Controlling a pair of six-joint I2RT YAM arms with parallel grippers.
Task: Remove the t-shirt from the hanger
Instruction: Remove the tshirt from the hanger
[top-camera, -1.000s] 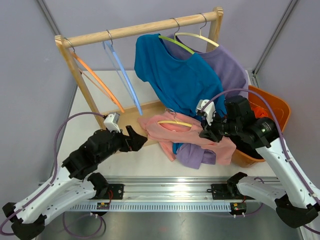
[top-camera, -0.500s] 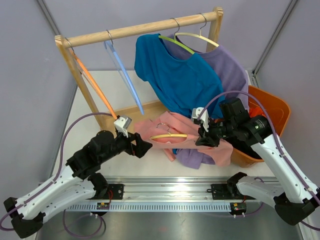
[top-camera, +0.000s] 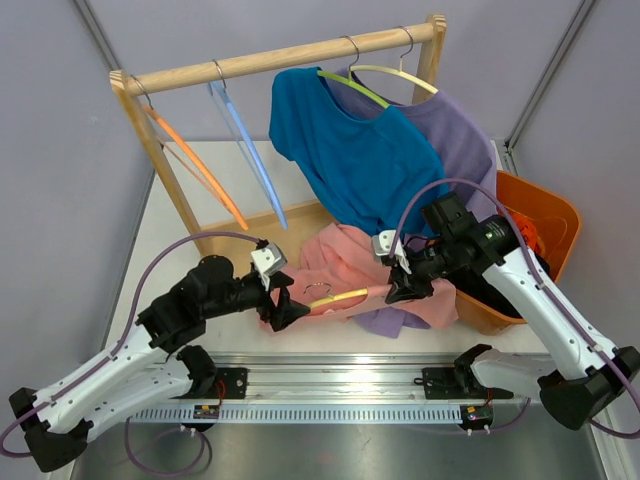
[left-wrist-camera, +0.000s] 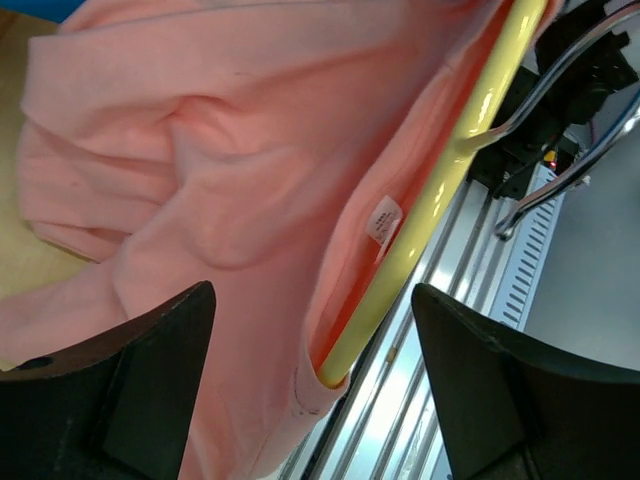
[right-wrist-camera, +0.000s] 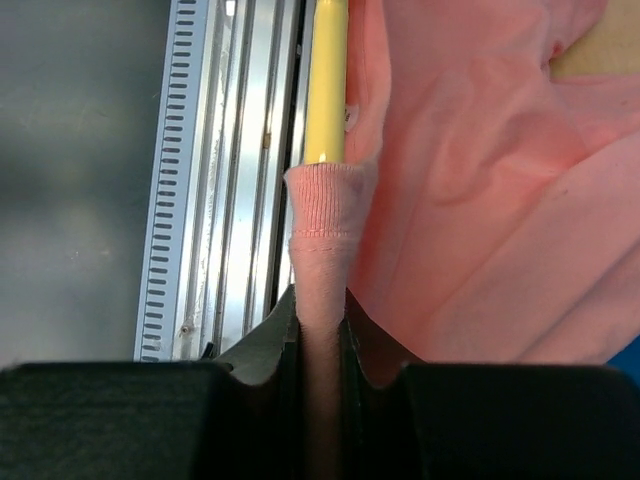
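A pink t-shirt (top-camera: 345, 262) is held up over the table by my right gripper, with a yellow hanger (top-camera: 338, 297) still inside its neck, the metal hook (top-camera: 316, 291) sticking out. My right gripper (top-camera: 392, 291) is shut on a pink fold of the shirt (right-wrist-camera: 322, 300) that covers the hanger's right end; the bare yellow bar (right-wrist-camera: 326, 80) runs away from the jaws. My left gripper (top-camera: 284, 312) is open, its fingers wide apart on either side of the hanger's left end (left-wrist-camera: 350, 355), which is partly wrapped in pink cloth (left-wrist-camera: 200, 150). It touches neither.
A wooden rack (top-camera: 280, 55) holds a blue t-shirt (top-camera: 350, 150), a purple t-shirt (top-camera: 460, 135), and bare orange (top-camera: 195, 165) and blue (top-camera: 245, 145) hangers. An orange basket (top-camera: 545, 215) stands at right. The metal rail (top-camera: 340, 375) runs along the near edge.
Both grippers have moved toward the near edge. The right one has dragged the pink shirt and hanger forward and left. The left one has come round the hanger's left end.
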